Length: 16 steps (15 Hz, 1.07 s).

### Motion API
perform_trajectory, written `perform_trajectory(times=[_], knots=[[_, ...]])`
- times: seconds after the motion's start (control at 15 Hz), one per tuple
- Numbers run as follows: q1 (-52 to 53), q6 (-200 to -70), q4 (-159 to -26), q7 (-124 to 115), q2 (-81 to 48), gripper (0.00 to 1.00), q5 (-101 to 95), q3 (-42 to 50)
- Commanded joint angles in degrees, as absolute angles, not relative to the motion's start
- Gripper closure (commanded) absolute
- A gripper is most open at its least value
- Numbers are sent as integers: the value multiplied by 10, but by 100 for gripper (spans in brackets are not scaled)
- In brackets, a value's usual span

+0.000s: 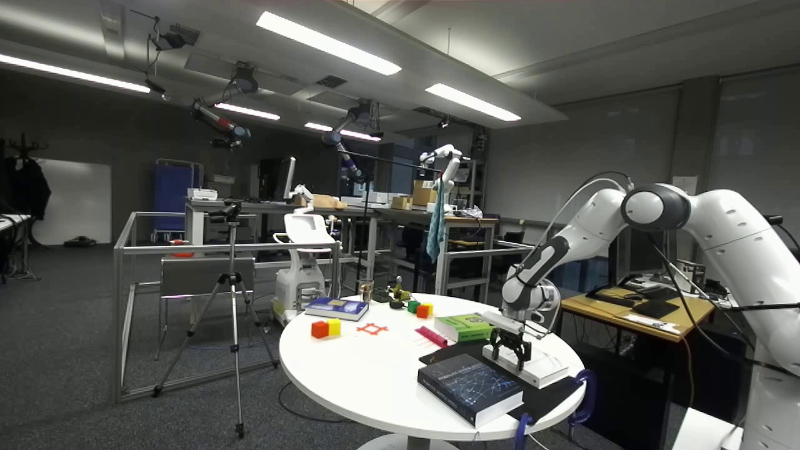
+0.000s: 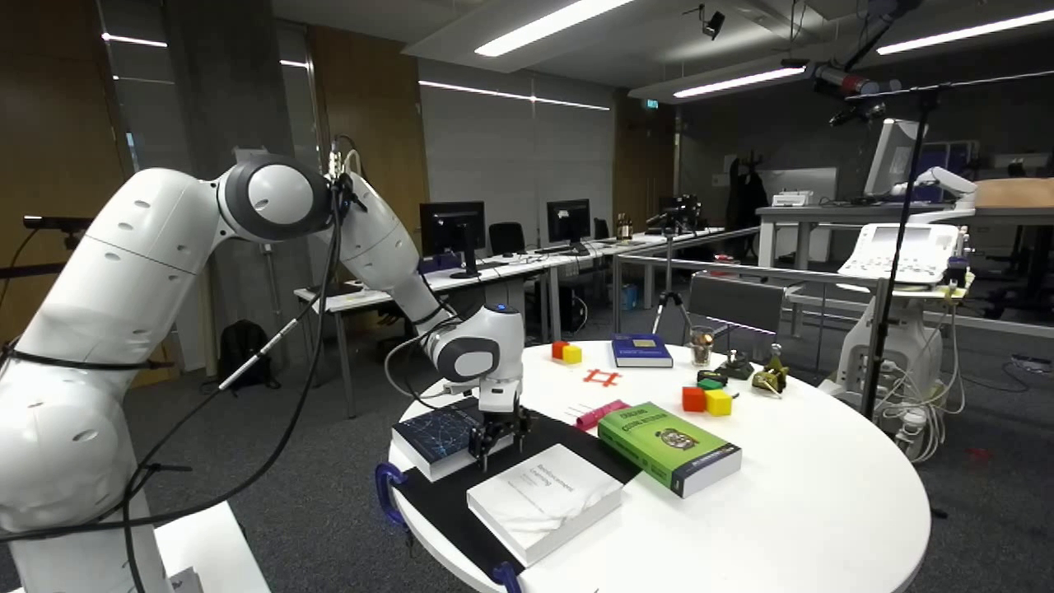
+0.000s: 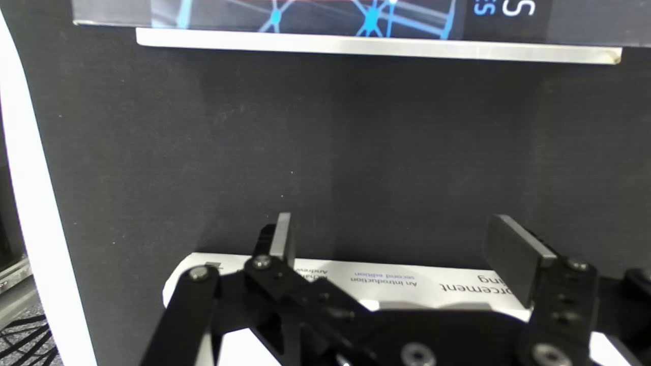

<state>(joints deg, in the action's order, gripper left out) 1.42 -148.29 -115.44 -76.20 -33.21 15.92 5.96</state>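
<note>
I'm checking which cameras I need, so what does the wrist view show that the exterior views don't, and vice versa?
Only the wrist view: readable blue words "second edition" on the white rectangular book.
Only the exterior views: the green rectangular book, the blue rectangular book and small red cubes.
Shared: the white book, the dark rectangular book with a blue network pattern, the flat black mat and the open jaws.

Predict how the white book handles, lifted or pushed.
Likely heavy: the white book holds a thick stack of pages. It may flex like a paperback, as its cover looks flush with the pages. Pushed, it should slide rather than tip, lying flat.
</note>
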Motion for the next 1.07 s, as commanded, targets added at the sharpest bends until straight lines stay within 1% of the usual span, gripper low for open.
perform_trajectory(times=[0.0,1.0], knots=[[11,-1487,-1141,-768,-347,0,164,64],[-40,-1464,-1129,-745,-345,0,184,65]])
